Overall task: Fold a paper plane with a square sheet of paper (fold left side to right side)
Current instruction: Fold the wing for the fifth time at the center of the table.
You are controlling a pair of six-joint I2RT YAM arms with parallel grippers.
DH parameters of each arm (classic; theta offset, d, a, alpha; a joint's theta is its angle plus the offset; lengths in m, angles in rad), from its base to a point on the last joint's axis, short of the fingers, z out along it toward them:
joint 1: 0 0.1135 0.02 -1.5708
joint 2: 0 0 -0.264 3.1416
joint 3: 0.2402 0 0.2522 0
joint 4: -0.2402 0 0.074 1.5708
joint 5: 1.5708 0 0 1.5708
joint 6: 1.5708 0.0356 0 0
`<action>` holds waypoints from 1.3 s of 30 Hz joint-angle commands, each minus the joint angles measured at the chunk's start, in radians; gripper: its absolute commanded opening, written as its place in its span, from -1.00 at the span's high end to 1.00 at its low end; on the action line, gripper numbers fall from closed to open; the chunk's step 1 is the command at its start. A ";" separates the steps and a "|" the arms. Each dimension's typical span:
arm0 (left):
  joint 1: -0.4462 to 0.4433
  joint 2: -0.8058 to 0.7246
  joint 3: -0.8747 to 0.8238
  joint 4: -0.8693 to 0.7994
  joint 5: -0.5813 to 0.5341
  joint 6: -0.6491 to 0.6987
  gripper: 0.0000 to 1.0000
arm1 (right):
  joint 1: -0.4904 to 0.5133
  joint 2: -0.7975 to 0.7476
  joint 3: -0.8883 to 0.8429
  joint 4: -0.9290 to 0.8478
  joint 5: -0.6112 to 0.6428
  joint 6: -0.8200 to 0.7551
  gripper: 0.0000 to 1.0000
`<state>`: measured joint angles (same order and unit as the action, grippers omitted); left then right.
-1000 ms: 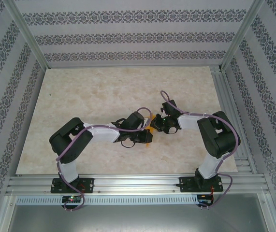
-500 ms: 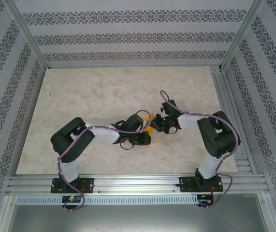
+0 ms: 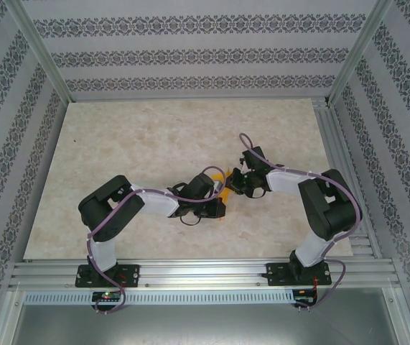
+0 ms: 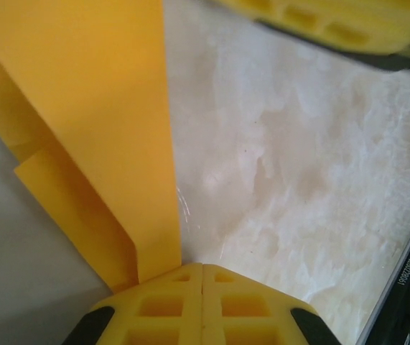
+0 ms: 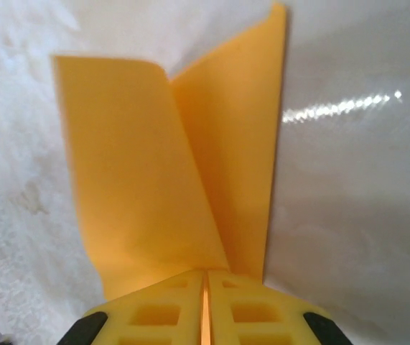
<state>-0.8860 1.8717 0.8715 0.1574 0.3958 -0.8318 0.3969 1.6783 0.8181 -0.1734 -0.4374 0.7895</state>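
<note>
The square sheet of paper (image 5: 161, 180) is folded into a narrow orange-yellow wedge with creases. It sits between the two wrists at mid-table (image 3: 223, 192). My right gripper (image 5: 205, 277) is shut on its near end, a sliver of orange showing between the pads, and two flaps rise away from the jaws. My left gripper (image 4: 202, 269) is shut with nothing between its fingers. The paper (image 4: 111, 122) runs past the outside of its left finger (image 4: 154, 302). In the top view the left gripper (image 3: 217, 205) and right gripper (image 3: 232, 185) nearly touch. The right gripper's fingers (image 4: 334, 25) show in the left wrist view.
The pale marbled tabletop (image 3: 133, 144) stretches out around both arms. Aluminium frame rails (image 3: 190, 273) run along the near edge, and more rail borders the right side (image 3: 334, 136). Patterned walls enclose the back and sides.
The left arm has lowered a little, and its jaws have closed fully. The right arm has shifted slightly and still grips the paper.
</note>
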 commanded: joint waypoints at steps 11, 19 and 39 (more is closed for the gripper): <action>-0.033 0.028 -0.045 -0.079 -0.042 -0.027 0.88 | 0.035 -0.131 -0.115 0.086 -0.042 0.041 0.79; -0.036 0.028 -0.046 -0.083 -0.047 -0.027 0.89 | 0.053 -0.019 -0.070 0.131 -0.035 0.064 0.80; -0.039 0.036 -0.062 -0.075 -0.039 -0.031 0.90 | 0.044 0.090 0.061 -0.027 0.141 -0.107 0.80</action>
<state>-0.8974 1.8683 0.8570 0.1875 0.3740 -0.8482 0.4580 1.7416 0.8406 -0.1963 -0.4122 0.7361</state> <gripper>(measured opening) 0.069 0.101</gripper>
